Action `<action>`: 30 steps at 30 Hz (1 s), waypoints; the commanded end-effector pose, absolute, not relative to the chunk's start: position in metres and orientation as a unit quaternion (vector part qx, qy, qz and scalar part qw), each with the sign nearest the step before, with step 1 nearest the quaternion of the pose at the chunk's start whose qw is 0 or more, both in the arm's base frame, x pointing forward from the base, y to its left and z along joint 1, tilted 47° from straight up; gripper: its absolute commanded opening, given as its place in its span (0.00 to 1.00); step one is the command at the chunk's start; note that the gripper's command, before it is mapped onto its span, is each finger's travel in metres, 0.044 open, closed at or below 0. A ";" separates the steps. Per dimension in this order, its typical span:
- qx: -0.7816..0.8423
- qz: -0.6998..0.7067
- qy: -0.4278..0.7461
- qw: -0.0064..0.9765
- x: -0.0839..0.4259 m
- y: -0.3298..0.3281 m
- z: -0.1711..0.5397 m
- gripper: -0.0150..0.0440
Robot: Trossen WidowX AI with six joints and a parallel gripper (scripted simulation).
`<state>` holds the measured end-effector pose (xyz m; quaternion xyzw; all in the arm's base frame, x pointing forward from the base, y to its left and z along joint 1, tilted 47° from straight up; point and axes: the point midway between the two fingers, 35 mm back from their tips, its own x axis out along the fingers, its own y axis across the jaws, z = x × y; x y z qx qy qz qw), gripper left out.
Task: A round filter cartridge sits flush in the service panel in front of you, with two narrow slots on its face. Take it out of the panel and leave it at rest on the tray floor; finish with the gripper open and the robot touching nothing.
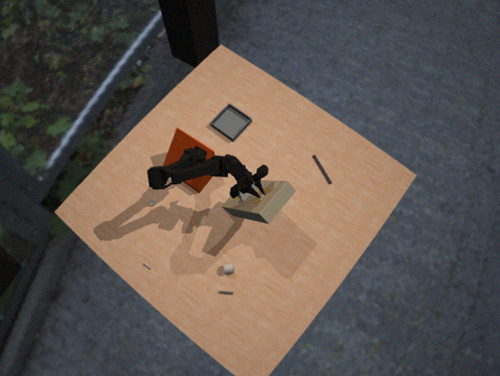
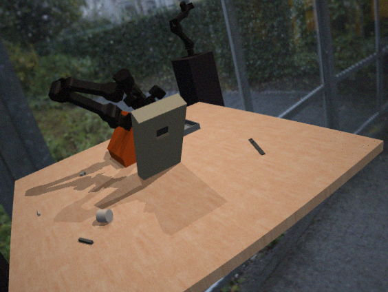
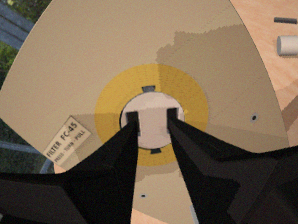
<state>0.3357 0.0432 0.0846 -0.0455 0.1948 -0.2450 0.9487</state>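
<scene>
Well in from the pale wooden tabletop's edges, the part-open, empty black gripper meets the round whitish cartridge's slots, probably for turning.

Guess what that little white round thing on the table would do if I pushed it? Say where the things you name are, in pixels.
The white cylinder (image 1: 229,269) (image 2: 104,215) (image 3: 288,46) would probably roll, since its curved side rests on the table. It looks stiff, with clean, undented edges. Pushed on a flat end, it might slide instead.
</scene>
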 end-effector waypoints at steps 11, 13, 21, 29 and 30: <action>-0.048 -0.243 0.196 0.949 0.339 0.042 0.084 0.44; -0.048 -0.243 0.196 0.949 0.339 0.042 0.084 0.44; -0.048 -0.243 0.196 0.949 0.341 0.040 0.083 0.44; -0.048 -0.243 0.196 0.949 0.345 0.038 0.082 0.44; -0.048 -0.243 0.196 0.949 0.345 0.038 0.082 0.44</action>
